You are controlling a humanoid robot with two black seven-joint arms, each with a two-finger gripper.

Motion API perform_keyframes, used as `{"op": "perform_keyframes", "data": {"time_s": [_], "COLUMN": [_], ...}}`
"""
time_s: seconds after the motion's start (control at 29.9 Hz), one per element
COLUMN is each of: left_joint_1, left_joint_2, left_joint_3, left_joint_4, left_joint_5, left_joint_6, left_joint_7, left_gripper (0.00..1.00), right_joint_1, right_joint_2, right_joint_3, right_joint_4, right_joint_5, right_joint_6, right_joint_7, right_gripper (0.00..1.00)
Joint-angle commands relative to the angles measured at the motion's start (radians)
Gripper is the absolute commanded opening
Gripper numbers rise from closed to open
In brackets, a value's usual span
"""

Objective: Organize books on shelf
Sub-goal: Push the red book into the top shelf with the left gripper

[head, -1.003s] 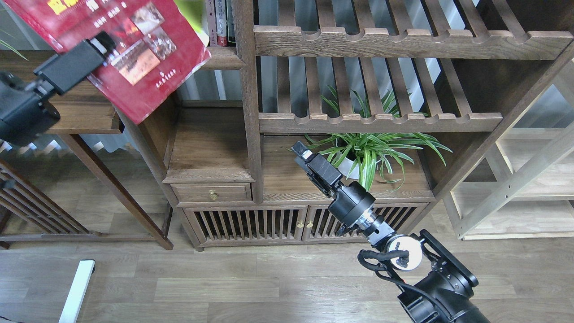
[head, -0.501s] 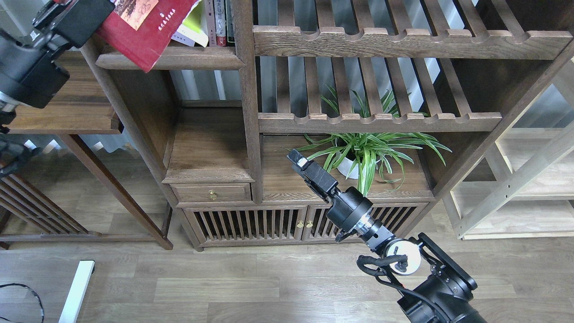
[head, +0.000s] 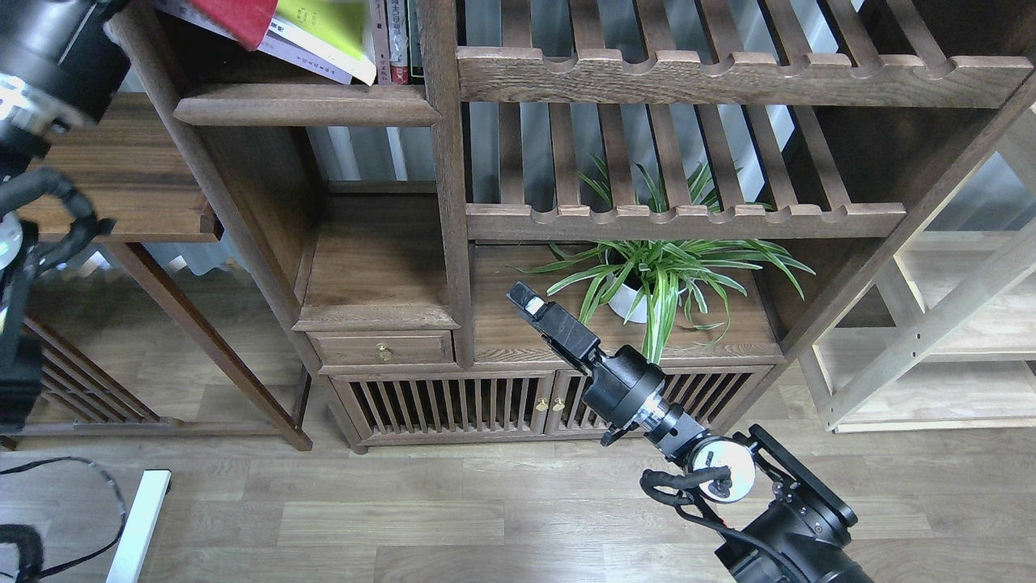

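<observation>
The red book (head: 235, 12) has risen onto the shelf (head: 307, 104) — left fingers out of frame, right fingers' (head: 522, 298) gap unreadable.

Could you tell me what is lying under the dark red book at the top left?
Under the dark red book leans a yellow-green book, above a pale book, over the shelf. Their upper parts are out of view.

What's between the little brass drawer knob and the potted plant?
In the head view, a dark wooden upright post stands between the brass knob and the potted plant.
</observation>
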Motion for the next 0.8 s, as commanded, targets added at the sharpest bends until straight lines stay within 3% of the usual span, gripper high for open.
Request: {"op": "perform_keyframes", "data": {"time_s": [0.0,0.27,0.5,0.77], "left_joint_1": [-0.059,-0.148,-0.148,-0.151], "left_joint_2": [-0.017,-0.016,0.016,0.007], "left_joint_3": [0.04,0.073,0.059,0.071], "left_joint_4": [0.042,0.102,0.111,0.191], "left_joint_5": [0.048,0.094,0.094,0.094], "left_joint_6": [0.016,0.059,0.059,0.076], "left_joint_7": [-0.001,-0.012,-0.013,-0.055], "left_gripper": [0.0,0.0,0.0,0.0], "right_joint_1": [-0.003,-0.029,-0.031,-0.04], "right_joint_2": [0.0,0.0,0.0,0.0], "right_joint_3": [0.0,-0.012,-0.016,-0.023], "right_joint_4": [0.004,0.008,0.009,0.009], "right_joint_5": [-0.009,-0.018,-0.022,-0.023], "right_joint_6": [0.0,0.0,0.0,0.0], "right_joint_7": [0.0,-0.001,0.0,0.0], "right_gripper": [0.84,0.84,0.84,0.84]}}
